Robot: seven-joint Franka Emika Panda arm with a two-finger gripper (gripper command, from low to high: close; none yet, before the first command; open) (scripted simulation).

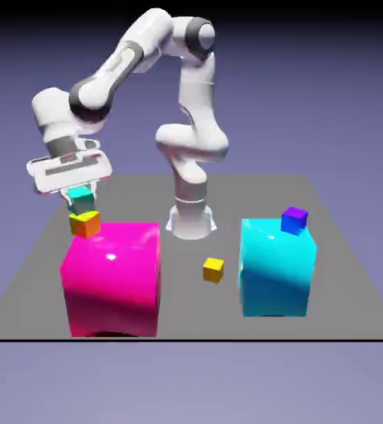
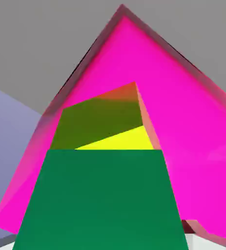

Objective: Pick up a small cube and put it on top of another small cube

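The small cube (image 1: 82, 200), teal-green, sits between the fingers of my gripper (image 1: 80, 197), which looks shut on it. It hangs directly over another small cube (image 1: 85, 224), orange with a yellow top, with almost no gap between the two. The orange cube stands on the back left corner of the big magenta block (image 1: 112, 281). In the hand view the green cube (image 2: 100, 200) fills the bottom and hides my fingertips. Just beyond it show the orange cube's partly shaded yellow top (image 2: 119, 140) and the magenta block (image 2: 193, 127).
A big cyan block (image 1: 277, 269) stands at the exterior view's right with a tiny blue-purple cube (image 1: 294, 219) on its back corner. A tiny yellow cube (image 1: 213, 269) lies on the grey table (image 1: 343, 273) between the two big blocks.
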